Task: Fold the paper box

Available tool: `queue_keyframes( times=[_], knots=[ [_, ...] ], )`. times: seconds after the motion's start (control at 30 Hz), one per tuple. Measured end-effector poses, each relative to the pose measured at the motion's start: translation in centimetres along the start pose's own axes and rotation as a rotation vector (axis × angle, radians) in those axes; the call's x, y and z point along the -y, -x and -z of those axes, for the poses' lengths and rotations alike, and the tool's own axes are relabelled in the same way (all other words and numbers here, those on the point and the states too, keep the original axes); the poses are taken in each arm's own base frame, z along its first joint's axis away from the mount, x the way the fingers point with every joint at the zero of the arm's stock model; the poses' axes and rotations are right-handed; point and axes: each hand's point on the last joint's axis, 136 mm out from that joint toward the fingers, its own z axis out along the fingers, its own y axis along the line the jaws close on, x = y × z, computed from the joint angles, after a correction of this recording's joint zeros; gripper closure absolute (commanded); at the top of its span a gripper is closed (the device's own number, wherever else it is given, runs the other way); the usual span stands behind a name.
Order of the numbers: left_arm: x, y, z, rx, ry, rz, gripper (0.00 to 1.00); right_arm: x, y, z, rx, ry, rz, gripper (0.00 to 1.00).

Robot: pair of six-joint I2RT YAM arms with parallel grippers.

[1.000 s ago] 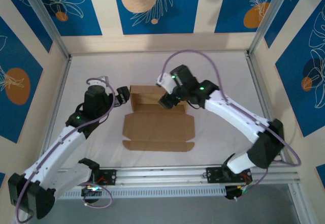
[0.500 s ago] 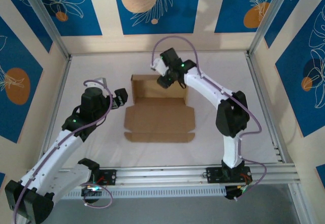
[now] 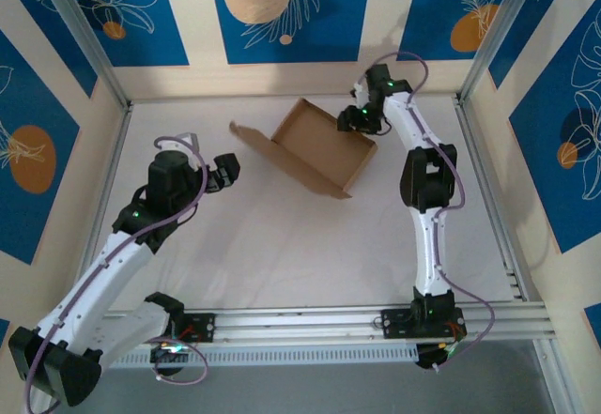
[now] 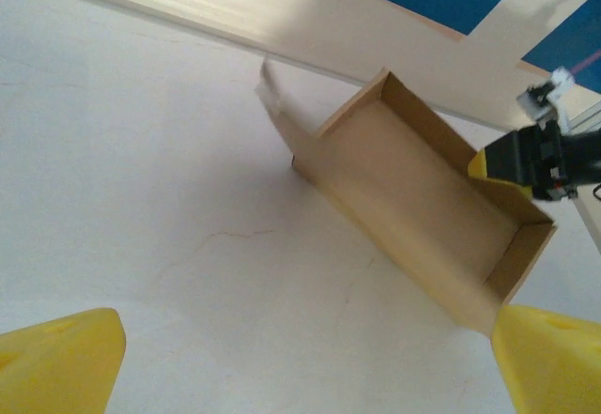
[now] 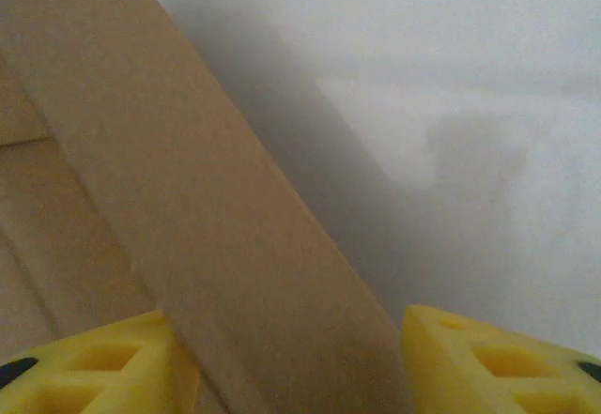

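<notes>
The paper box (image 3: pixel 319 146) is a brown, shallow open tray lying at an angle near the back of the table, with a loose flap (image 3: pixel 246 137) sticking out on its left. My right gripper (image 3: pixel 362 119) is at the tray's far right wall. In the right wrist view that wall (image 5: pixel 216 198) runs between the yellow fingers (image 5: pixel 103 362) and fills the gap, and the gripper (image 5: pixel 291 348) is part open around it. My left gripper (image 3: pixel 223 172) stands open left of the box, apart from it. The left wrist view shows the box (image 4: pixel 423 207) ahead and bare table between the wide fingertips (image 4: pixel 66 358).
The white table (image 3: pixel 282 245) is fenced by a metal frame and patterned walls, and the back wall (image 3: pixel 282 81) is close behind the box. The right arm (image 3: pixel 427 189) stretches upright along the right side. A rail (image 3: pixel 310 320) runs along the near edge.
The right arm has swung to the back right, dragging the box from the table's middle and turning it. The flat front panels no longer lie spread out. The left arm has barely moved.
</notes>
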Motion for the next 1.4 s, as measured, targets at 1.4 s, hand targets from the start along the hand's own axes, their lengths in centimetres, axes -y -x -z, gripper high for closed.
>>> queue_keyframes(
  times=[1.4],
  knots=[
    [1.6, 4.0, 1.1, 0.033, 0.024, -0.099, 0.0, -2.3, -0.2, 1.6, 0.216, 0.048, -0.101, 0.25]
  ],
)
